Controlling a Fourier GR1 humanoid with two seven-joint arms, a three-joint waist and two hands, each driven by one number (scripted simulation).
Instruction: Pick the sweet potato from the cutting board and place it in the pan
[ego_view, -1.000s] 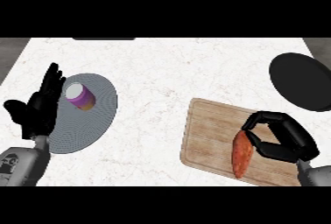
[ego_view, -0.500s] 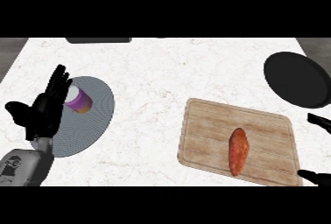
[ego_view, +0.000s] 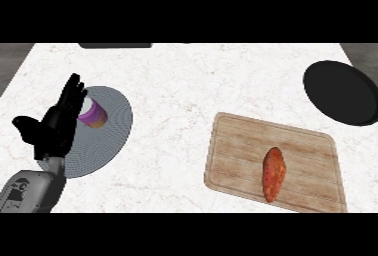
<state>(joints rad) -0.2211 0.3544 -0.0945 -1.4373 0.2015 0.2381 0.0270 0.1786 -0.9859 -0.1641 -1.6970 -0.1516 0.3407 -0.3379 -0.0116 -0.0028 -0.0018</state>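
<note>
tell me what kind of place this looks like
Most likely a kitchen counter set up for food prep: a wooden cutting board with a sweet potato lying on it, a black pan at the right edge, and a grey plate on a white marbled countertop.

The left hand (ego_view: 53, 127) rested open, fingers up, over the grey plate's (ego_view: 111, 137) left edge, seemingly without touching it.

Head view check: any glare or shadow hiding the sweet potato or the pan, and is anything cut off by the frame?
Head view: even light, no glare; the sweet potato reads clearly on the cutting board. The pan is flat black with no inner detail, its right edge cut off by the frame. The left hand partly covers the purple cup. The right hand is out of view.
</note>
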